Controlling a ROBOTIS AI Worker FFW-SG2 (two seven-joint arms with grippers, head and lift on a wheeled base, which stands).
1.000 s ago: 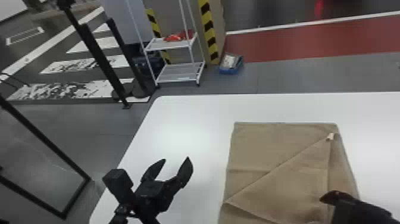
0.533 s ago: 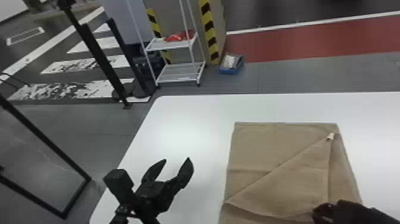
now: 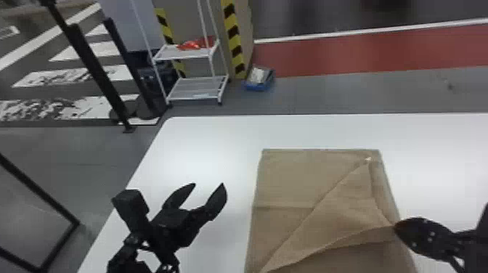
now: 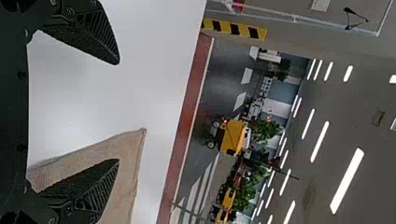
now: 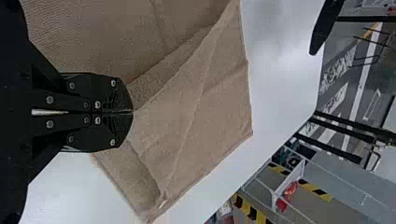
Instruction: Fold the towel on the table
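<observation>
- Okay, towel (image 3: 287,181) is flat on the white table (image 3: 218,136), to the robot's right of the left gripper (image 3: 209,183); its near part runs out at the bottom of the head view.
- Right gripper (image 5: 132,112): your fingers are pressed together on a raised bit of the towel's upper layer, by its right side.
- Left gripper: fingers spread, nothing between them, over bare table just beside the towel's left edge.
- Upper layer lies as a slanted flap (image 3: 345,214), with a small white tag (image 3: 368,159) near its far tip; soft ripples run from your pinch.
- Handling, my guess: light, limp, a bit grippy, not fragile. Expect it to bend anywhere and hold no shape; pushing it will likely just bunch it up.
- Weave looks matte, so slipping seems a small risk, but a shallow bite on the rim could let go; take a little more cloth if it creeps.
- Best holds: the flap's free edge or a corner, top layer only. Pinch too deep and you'd probably drag the layer underneath.
- Next, likely draw the flap out low and slowly to flatten the slant; left gripper could press the left edge if everything slides.
</observation>
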